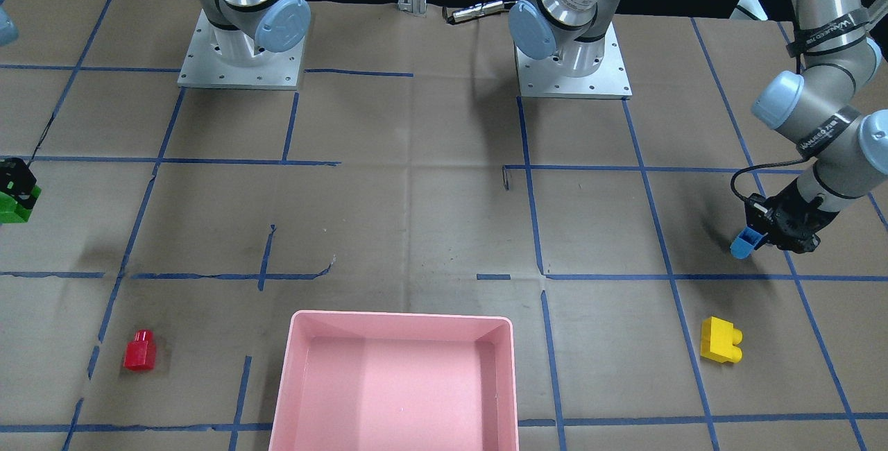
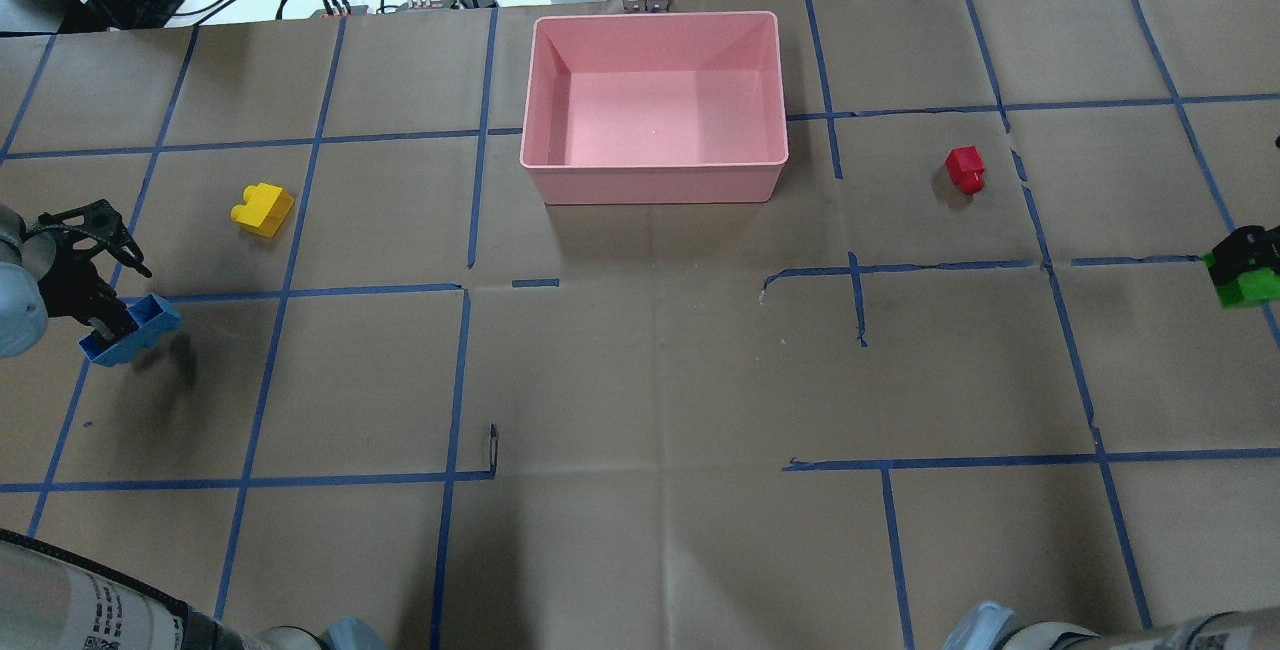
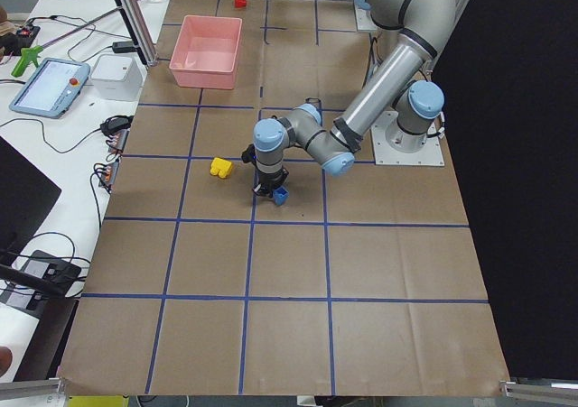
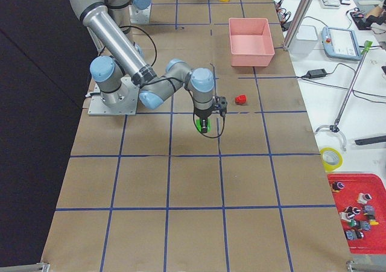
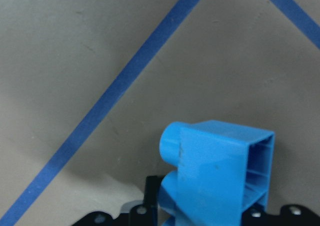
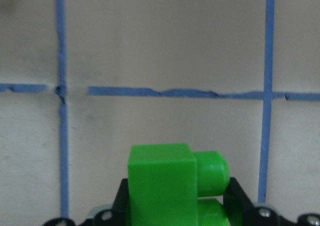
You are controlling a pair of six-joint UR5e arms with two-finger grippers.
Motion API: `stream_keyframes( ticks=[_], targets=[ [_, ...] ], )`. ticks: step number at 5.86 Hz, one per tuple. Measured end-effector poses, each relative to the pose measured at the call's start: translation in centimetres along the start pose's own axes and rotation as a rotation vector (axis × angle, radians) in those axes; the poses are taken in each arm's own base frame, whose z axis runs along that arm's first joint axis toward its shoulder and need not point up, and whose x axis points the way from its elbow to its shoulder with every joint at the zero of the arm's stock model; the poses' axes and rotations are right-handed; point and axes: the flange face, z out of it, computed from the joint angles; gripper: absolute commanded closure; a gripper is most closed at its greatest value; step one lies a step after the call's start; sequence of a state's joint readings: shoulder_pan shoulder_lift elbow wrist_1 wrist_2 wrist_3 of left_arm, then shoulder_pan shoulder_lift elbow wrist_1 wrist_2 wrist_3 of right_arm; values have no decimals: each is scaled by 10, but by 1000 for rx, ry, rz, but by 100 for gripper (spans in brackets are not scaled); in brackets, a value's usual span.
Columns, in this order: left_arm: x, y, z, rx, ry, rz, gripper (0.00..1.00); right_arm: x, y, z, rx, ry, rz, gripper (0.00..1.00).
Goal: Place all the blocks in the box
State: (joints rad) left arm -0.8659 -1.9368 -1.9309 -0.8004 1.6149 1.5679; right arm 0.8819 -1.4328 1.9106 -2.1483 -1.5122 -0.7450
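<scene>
Two blocks are in our grippers and two lie on the table (image 2: 650,380), all four outside the box (image 2: 655,182). Our left gripper (image 2: 105,322) is closed on the blue block (image 2: 135,330), hollow side showing, lifted just off the table well to the box's left and nearer our base. Our right gripper (image 2: 1240,265) is clamped on the green block (image 2: 1247,288), well to the box's right. The yellow block (image 2: 262,209) lies left of the box and the red block (image 2: 965,170) right of it, each nearer the box than the held ones.
</scene>
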Motion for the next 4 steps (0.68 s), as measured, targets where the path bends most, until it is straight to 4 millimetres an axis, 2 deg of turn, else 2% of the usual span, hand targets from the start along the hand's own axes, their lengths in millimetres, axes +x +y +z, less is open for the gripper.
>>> stream_keyframes(
  ticks=[1,2,3,4],
  targets=[
    [-7,0,-11,-5,-23,0,100,-52,-39,-40,78,-43,-106,97],
    [-21,-2,-35,-5,-62,-2,100,-132,-77,-61,176,-141,-246,97],
    [-40,-13,-79,-2,-97,-17,100,-218,-102,-66,268,-279,-359,96],
    [-56,-35,-132,8,-105,-76,100,-296,-122,-62,364,-395,-423,96]
  ],
)
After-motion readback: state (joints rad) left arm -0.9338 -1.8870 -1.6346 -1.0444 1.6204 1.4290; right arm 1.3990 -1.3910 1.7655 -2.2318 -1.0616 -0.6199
